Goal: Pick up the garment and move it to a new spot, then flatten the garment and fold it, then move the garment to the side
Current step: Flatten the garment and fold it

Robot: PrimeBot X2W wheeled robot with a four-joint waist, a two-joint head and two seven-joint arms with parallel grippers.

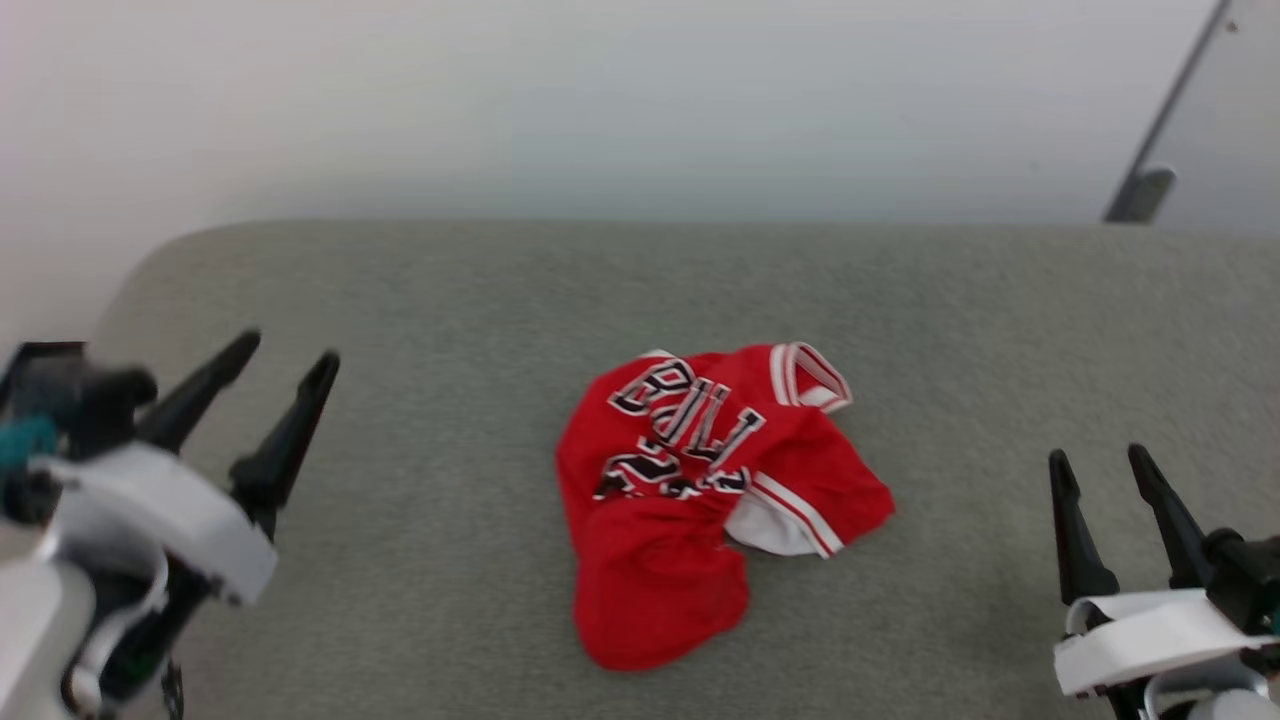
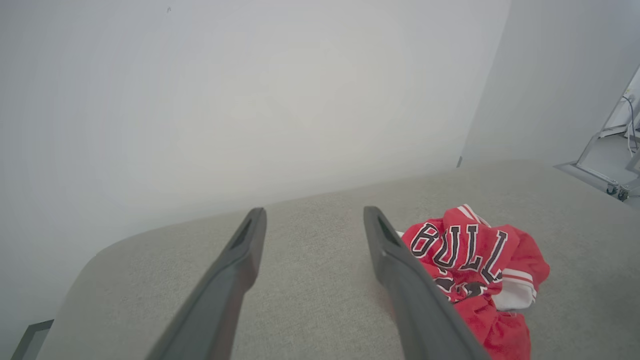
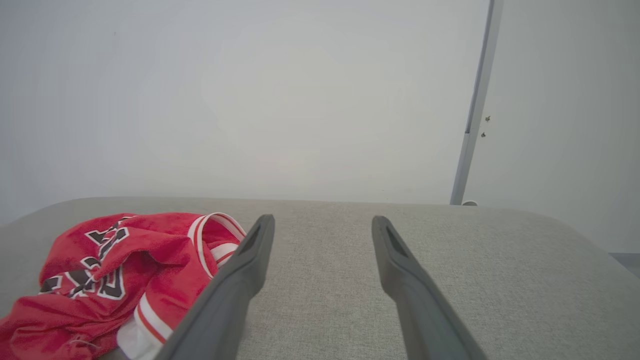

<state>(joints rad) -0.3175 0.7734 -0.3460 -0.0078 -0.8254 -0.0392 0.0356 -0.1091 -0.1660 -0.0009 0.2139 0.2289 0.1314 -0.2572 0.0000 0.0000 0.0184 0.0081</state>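
On a grey padded surface (image 1: 420,290), the garment (image 1: 690,500), a crumpled red jersey, lies between two empty grippers.
At eight o'clock the left gripper (image 1: 289,348) is spread wide, holding nothing; the garment sits bunched at centre, lettering up; at four o'clock the right gripper (image 1: 1097,455) is likewise spread and empty. For a clean lift, each should probably pinch a separate outer edge, not the middle heap.
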